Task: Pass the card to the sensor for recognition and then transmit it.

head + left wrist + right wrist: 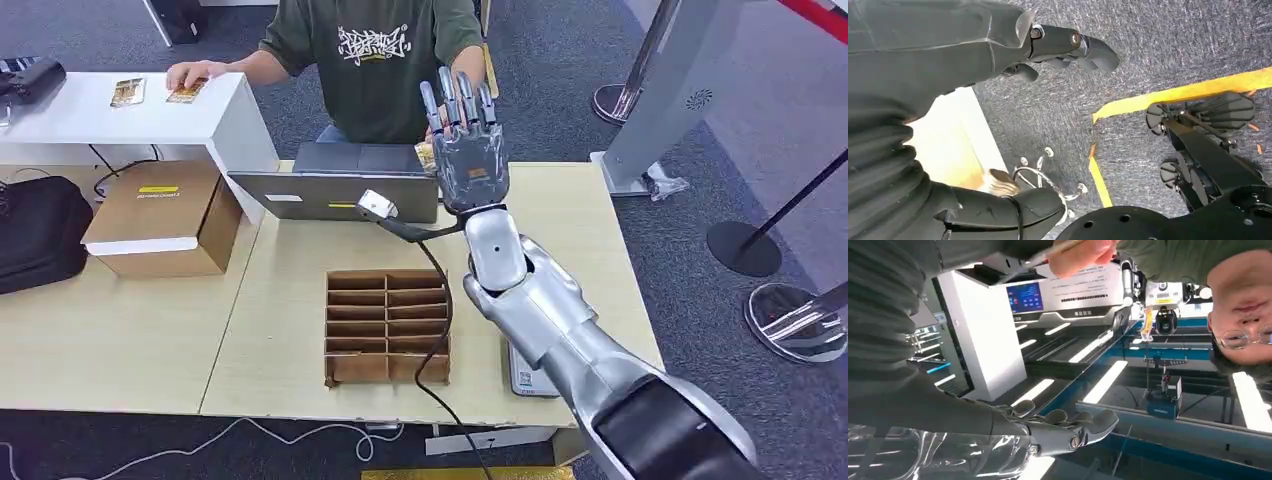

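Reaching right hand (470, 150) up at the table's (300, 290) far edge, fingers spread and gripping nothing, toward the card (426, 155) being held by the person's hand (1080, 257). Sensing and passing apparently still waiting. Left hand (1068, 47) hanging loosely open, holding nothing.

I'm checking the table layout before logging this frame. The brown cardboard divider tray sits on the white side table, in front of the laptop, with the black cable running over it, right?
Not quite: the divider tray sits on the light wooden table, not the white side table. The head view shows it there, in front of the laptop, with the black cable running over it.
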Motion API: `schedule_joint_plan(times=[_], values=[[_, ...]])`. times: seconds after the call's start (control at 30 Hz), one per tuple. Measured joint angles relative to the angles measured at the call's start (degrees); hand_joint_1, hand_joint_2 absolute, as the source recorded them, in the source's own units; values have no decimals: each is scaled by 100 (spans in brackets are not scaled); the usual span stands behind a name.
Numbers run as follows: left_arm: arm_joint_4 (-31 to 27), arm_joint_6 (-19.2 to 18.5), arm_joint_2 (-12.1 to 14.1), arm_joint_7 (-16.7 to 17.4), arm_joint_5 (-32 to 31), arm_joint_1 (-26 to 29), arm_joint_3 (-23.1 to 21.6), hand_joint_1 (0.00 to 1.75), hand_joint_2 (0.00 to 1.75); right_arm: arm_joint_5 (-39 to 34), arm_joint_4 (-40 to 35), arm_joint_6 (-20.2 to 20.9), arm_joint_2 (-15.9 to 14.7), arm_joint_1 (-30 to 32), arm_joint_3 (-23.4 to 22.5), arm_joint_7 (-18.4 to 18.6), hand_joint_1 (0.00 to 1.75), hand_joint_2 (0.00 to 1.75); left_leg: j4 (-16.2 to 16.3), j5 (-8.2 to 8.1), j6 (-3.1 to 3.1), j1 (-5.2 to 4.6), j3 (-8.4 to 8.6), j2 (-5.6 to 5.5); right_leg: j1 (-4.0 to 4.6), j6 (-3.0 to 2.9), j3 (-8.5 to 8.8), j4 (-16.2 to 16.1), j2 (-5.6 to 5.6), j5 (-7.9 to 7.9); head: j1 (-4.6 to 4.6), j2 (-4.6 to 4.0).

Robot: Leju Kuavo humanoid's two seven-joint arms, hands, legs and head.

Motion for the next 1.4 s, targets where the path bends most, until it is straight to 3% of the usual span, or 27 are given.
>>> schedule_joint_plan(times=[0.77, 0.93, 1.17, 1.3, 1.4], values=[[0, -15, 9, 0, 0, 7, 0, 0, 175, 0, 2, -31, -4, 89, -408, -150, 175, 175, 0, 0, 0, 0, -1, 0, 0, 0, 0, 0, 0, 0, -2, 2], [0, -15, 9, 9, 0, 8, 0, 0, 175, -247, -37, 0, 64, 212, -914, -855, 175, 175, 0, 0, 0, 0, -2, -1, 0, 0, 0, 0, -1, 0, -2, 0], [0, -13, 7, 57, 0, 6, 0, 0, 175, -1655, -365, 519, 314, 419, -2036, -1601, 175, 175, 0, 0, 0, 0, -3, -1, 0, 0, 0, 0, -1, 0, -2, 0], [2, -15, 9, 120, -2, 7, 0, 0, 175, -3549, -762, 1544, 498, 585, -2796, -2133, 175, 175, 0, 0, 0, 0, -4, -2, 0, 0, -2, 0, -2, 0, -2, 0], [0, -22, 22, 129, 0, 6, 0, 0, 175, -4839, -1056, 2261, 586, 704, -3336, -2337, 175, 175, 0, 0, 0, 0, -5, -4, 0, 0, -2, 0, -5, 0, -2, 0]])
